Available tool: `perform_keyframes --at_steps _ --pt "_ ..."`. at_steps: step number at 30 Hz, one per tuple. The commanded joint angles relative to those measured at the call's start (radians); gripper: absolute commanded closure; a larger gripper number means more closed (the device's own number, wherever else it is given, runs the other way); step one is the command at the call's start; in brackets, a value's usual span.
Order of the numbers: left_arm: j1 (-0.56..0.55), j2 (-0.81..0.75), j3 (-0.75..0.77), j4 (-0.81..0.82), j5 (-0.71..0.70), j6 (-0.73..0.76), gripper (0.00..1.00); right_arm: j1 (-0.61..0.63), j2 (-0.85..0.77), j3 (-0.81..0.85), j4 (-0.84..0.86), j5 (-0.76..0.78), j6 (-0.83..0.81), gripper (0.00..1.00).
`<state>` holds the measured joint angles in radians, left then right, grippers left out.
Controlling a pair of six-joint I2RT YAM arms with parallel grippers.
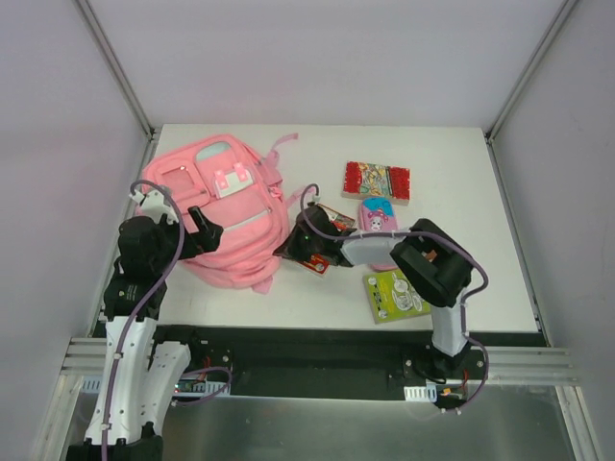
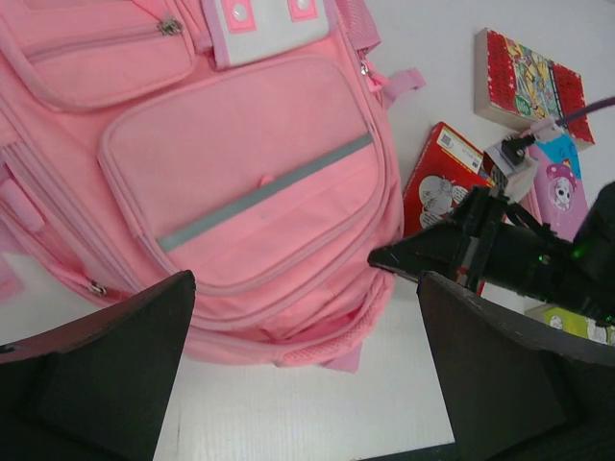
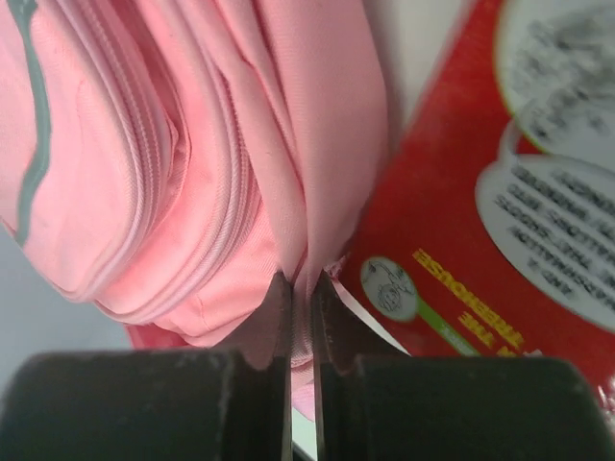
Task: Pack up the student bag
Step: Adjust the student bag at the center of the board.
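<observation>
The student bag is a large pink backpack lying front-up at the table's left, with a grey strip across its front pocket. At the bag's near right edge my right gripper is shut on a fold of its pink fabric, which is pinched between the two fingertips of that gripper. A red book lies just beside that grip, partly under the arm. My left gripper hovers open above the bag's near left side, its fingers wide apart and empty.
A red-bordered picture book lies at the back centre-right. A pink cartoon pencil case sits in front of it, and a green book lies near the front edge under the right arm. White walls enclose the table.
</observation>
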<state>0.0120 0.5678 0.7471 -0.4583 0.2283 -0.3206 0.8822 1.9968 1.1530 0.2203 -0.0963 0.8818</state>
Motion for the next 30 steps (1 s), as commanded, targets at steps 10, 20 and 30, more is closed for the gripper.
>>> perform_keyframes --at_steps 10,20,30 --pt "-0.004 0.161 0.064 0.004 0.103 0.051 0.01 -0.009 -0.309 -0.576 0.079 0.293 0.246 0.99" --pt "-0.061 0.236 0.110 -0.016 0.174 0.107 0.01 0.011 -0.453 -0.596 0.050 0.190 -0.024 0.63" --pt "-0.173 0.234 0.090 -0.040 0.063 0.081 0.01 -0.008 -0.762 -0.388 -0.278 0.337 -0.316 0.20"
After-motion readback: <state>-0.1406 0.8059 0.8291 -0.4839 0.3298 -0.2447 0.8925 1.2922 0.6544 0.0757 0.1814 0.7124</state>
